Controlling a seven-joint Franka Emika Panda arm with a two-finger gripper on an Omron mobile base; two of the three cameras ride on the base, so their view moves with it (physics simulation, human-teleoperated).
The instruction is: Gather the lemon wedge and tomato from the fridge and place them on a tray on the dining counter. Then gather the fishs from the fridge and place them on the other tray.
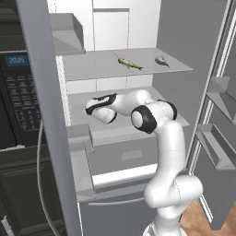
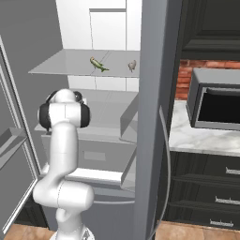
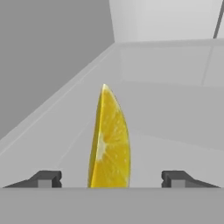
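The fridge [image 1: 46, 115] stands with both doors open, and my arm reaches onto its middle shelf [image 1: 78, 115]. In the hand view the lemon wedge [image 3: 109, 144], bright yellow, stands on edge on that shelf. It sits between the two tips of my gripper [image 3: 111, 178], which is open with a wide gap on either side of the wedge. The two fishs lie on the shelf above: an olive one [image 1: 130, 63] [image 2: 98, 64] and a grey one [image 1: 161, 61] [image 2: 132, 65]. The tomato, the trays and the dining counter are out of view.
The left door's bins [image 1: 80, 152] jut out beside the arm, and the right door's bins [image 1: 216, 143] hang at the far right. A drawer [image 1: 124, 156] lies under the shelf. A black microwave [image 2: 215, 105] sits on a marble counter [image 2: 201, 138] to the right.
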